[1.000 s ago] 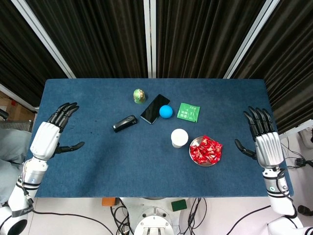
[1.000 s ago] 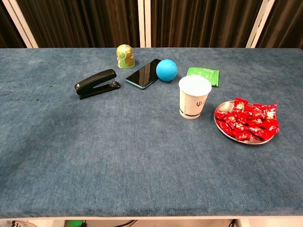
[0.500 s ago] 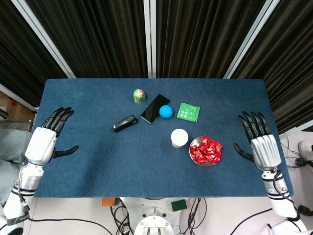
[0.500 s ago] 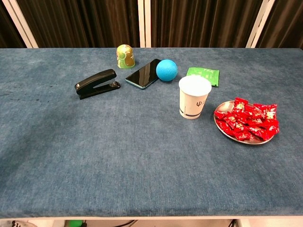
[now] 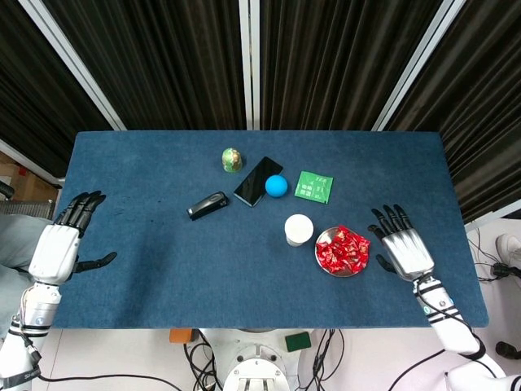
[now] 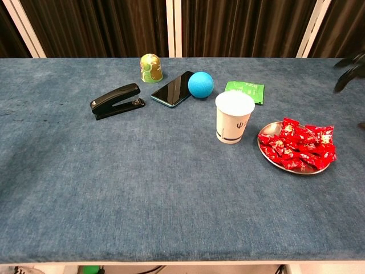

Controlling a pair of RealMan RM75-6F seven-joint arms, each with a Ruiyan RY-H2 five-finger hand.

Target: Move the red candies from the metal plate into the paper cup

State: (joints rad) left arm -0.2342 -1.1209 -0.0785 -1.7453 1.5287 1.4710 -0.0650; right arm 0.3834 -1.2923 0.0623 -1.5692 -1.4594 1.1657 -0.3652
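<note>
Right hand (image 5: 401,248) is swinging in beside our metal plate (image 5: 321,237) of red candies (image 5: 343,249), fingers spread, holding nothing, grab probably coming next.

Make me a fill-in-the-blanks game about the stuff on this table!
1. The candies on the metal plate are ____.
2. The round ball beside the phone is ____.
3. The hand nearest the plate is the robot's ____ hand.
4. The black stapler lies to the ____ of the paper cup.

Missing words: red; blue; right; left
</note>
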